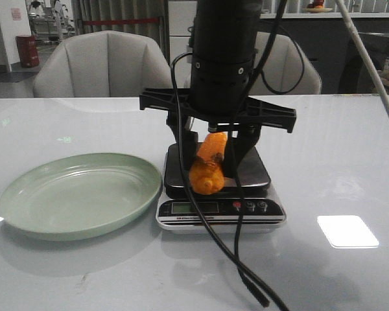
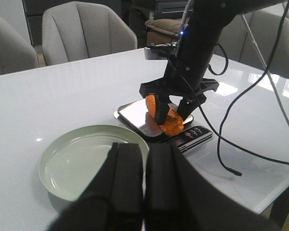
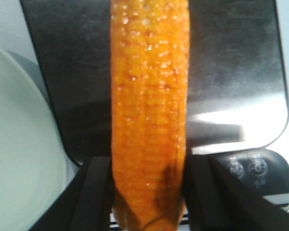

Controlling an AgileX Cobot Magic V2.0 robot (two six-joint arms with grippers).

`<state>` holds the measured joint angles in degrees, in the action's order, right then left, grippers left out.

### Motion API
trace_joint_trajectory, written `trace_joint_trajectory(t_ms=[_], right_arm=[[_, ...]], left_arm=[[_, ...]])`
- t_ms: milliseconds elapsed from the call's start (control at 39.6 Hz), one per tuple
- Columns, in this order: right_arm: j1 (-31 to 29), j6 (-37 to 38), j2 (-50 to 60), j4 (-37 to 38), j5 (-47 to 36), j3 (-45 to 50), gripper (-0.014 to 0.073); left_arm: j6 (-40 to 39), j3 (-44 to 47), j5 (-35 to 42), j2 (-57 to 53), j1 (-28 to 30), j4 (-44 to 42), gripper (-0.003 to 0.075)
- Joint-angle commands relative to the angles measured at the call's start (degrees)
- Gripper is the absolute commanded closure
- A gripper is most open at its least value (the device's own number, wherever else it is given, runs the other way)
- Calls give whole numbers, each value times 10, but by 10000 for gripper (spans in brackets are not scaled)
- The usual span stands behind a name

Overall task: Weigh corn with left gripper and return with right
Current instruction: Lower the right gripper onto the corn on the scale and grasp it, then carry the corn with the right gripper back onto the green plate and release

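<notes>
You have one corn (image 1: pixel 209 170), one scale (image 1: pixel 220 206), one green plate (image 1: pixel 78 194), two claws, and two chairs behind the surface (image 1: pixel 337 162).

1. I can't read the scale (image 1: pixel 220 210) display; it's too small.
2. The corn's (image 3: pixel 149 115) ends run off the right wrist view.
3. The right end effector (image 1: pixel 215 150) hides part of the corn's middle in front.
</notes>
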<state>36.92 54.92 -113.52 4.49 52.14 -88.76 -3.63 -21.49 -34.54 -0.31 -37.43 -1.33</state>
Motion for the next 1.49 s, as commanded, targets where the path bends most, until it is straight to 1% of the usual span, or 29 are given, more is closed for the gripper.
trace_joint_trajectory(t_ms=[0,101,177,429,505,606,782,833,908,1110,1312,1463], right_arm=[[6,-6,29,-1,-25,-30,428],[23,-28,29,-1,-25,-56,428],[42,-31,29,-2,-32,-73,428],[98,-31,13,-17,-121,-82,426],[108,-31,-1,-27,-139,-87,410],[119,-31,-24,-36,-151,-98,340],[131,-40,-65,-36,-154,-137,115],[134,-42,-73,-36,-154,-147,64],[134,-42,-80,-36,-147,-159,19],[120,-50,-71,-21,-109,-175,14],[93,-134,-24,-17,-56,-177,18],[58,-231,18,-32,-1,-177,18]], left_arm=[[-1,-14,48,2,0,-1,606],[-1,-14,48,2,0,-1,606],[-1,-14,48,2,0,-1,606],[-1,-14,48,2,0,-1,606],[-1,-14,48,2,0,-1,607],[-1,-14,48,2,0,-1,607],[-1,-14,48,2,0,-1,607],[-1,-14,48,2,0,-1,606],[-1,-14,48,2,0,-1,607],[-1,-14,48,2,0,-1,606],[-1,-14,48,2,0,-1,606],[-1,-14,48,2,0,-1,607]])
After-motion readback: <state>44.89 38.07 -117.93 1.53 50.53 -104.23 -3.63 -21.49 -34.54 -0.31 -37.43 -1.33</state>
